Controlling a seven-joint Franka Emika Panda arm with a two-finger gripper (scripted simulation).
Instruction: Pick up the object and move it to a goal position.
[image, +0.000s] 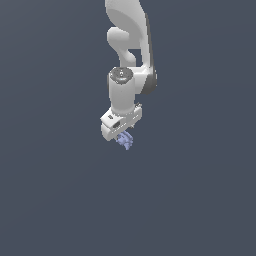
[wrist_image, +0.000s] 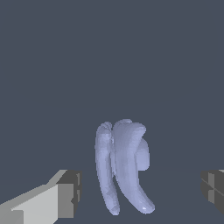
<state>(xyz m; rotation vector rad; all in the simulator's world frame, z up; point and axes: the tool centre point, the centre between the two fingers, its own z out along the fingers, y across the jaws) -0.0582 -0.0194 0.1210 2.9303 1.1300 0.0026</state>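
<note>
between the spread fingertips (wrist_image: 70, 192), touching neither: lavender banana-bunch object (wrist_image: 122, 164), long axis at right angles to the line between the fingertips. gripper (image: 123, 135) released, pointing down; object (image: 125, 140) directly beneath it. white arm (image: 131, 40) bent overhead.

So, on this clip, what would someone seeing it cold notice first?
The white arm reaching down from the top of the exterior view against a plain dark grey ground, with a tiny lavender-blue object right under its gripper. In the wrist view that object looks like a bunch of curved lobes, sitting between the two fingertips, which stand wide apart and clear of it.
</note>
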